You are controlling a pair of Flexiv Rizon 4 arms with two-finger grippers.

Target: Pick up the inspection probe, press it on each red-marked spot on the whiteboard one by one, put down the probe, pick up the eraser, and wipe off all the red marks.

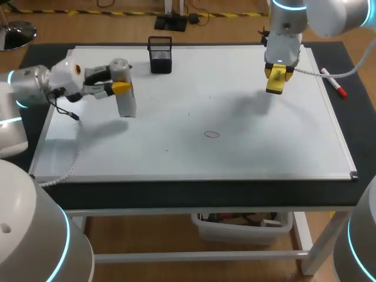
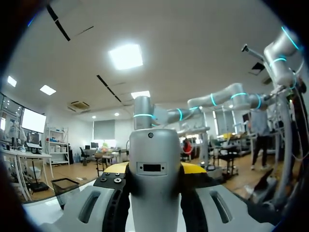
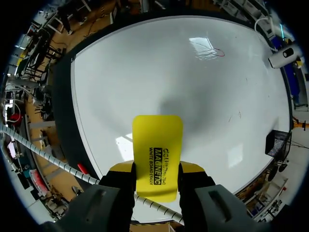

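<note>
Probe: grey, rounded top, small dark slot on its face, standing upright in the left hand. Yellow fingertips show on either side of the probe, pressed against it. Black mesh basket stands off to one side of the probe, on the whiteboard.

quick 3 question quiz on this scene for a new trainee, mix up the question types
1. True or false: the right tool is shut on the yellow eraser.
2. How many red marks show on the whiteboard? A) none B) one C) four
3. Fill in: the left tool holds the ____ over the whiteboard's left part.
Key: 1 true; 2 B; 3 inspection probe.
</note>
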